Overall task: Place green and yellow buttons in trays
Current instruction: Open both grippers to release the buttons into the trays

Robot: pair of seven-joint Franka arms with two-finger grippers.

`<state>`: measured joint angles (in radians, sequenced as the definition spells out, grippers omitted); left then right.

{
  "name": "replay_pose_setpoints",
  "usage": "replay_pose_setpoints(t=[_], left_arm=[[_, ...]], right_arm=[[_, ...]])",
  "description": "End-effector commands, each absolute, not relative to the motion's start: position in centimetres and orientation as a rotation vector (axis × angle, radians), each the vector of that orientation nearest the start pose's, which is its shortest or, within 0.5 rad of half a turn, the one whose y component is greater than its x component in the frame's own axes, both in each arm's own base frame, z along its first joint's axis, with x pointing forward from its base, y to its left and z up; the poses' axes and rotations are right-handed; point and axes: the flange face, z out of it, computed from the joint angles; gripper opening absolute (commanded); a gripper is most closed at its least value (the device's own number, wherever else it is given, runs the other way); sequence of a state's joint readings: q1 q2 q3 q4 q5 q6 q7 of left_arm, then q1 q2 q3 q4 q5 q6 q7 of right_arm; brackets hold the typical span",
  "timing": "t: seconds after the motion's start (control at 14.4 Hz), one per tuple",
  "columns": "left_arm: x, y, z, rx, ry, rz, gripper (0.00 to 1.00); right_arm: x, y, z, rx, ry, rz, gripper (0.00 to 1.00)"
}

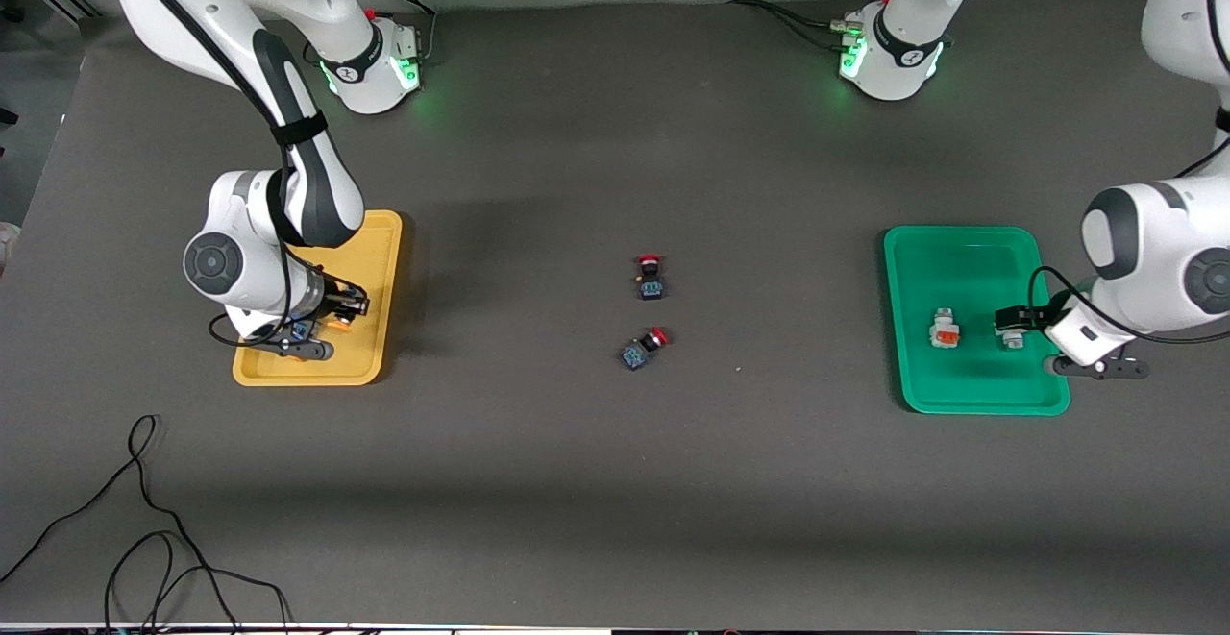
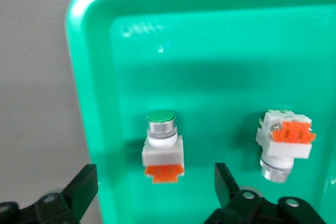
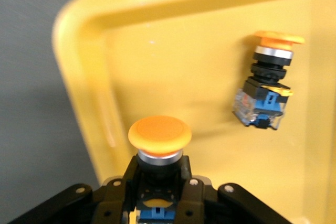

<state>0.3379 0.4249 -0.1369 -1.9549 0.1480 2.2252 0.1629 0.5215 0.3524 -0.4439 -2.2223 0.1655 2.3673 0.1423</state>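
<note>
My left gripper (image 1: 1017, 321) (image 2: 154, 176) is open low over the green tray (image 1: 961, 256) (image 2: 220, 51). Its black fingers (image 2: 84, 187) stand apart on either side of a white button with an orange band and green tip (image 2: 163, 142) (image 1: 1009, 335), which lies in the tray. A second white button (image 1: 945, 329) (image 2: 283, 142) lies beside it. My right gripper (image 1: 322, 323) (image 3: 159, 184) is shut on a yellow-capped button (image 3: 160, 137), low over the yellow tray (image 1: 380, 260) (image 3: 157, 51). Another yellow-capped button (image 3: 265, 85) lies in that tray.
Two red-capped black-blue switches (image 1: 651, 278) (image 1: 642, 349) lie at the middle of the table between the trays. A loose black cable (image 1: 144, 520) curls on the table near the front camera, toward the right arm's end.
</note>
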Motion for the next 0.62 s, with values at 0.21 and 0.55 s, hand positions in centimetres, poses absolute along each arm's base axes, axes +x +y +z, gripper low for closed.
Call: replay_pose_setpoints(t=[0.21, 0.55], left_arm=[[60.6, 14.2, 40.2, -3.075, 0.129, 0.308, 1.0], [58.1, 12.9, 51.2, -3.107, 0.1, 0.281, 1.0]], right_arm=[[52.6, 3.4, 21.4, -3.201, 0.215, 0.233, 1.0], [56.8, 3.2, 28.1, -3.172, 0.244, 0.168, 1.0]])
